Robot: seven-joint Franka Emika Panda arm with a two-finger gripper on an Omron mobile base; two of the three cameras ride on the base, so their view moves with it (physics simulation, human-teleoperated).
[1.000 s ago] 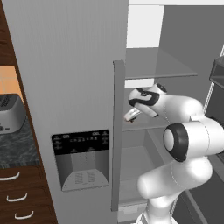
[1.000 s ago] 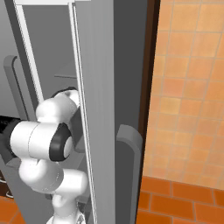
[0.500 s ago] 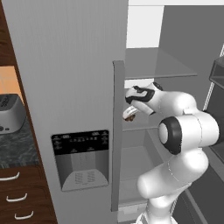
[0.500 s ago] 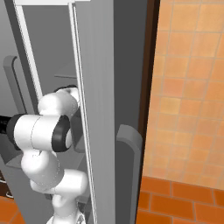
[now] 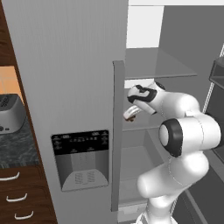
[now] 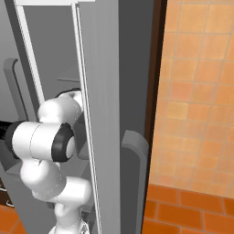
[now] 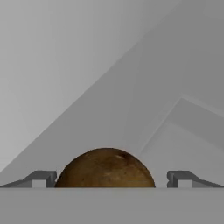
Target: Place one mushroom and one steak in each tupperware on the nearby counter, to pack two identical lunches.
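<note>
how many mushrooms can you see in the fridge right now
1. A brown mushroom sits between the open gripper's fingertips in the hand view, on the fridge shelf. Others may be hidden behind the arm or the fridge door.

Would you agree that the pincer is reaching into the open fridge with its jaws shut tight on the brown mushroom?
Not quite. The pincer is reaching into the open fridge, but its jaws are open, not shut on the mushroom. The hand view shows the two fingertips standing apart on either side of the brown cap, with a gap on the right side.
</note>
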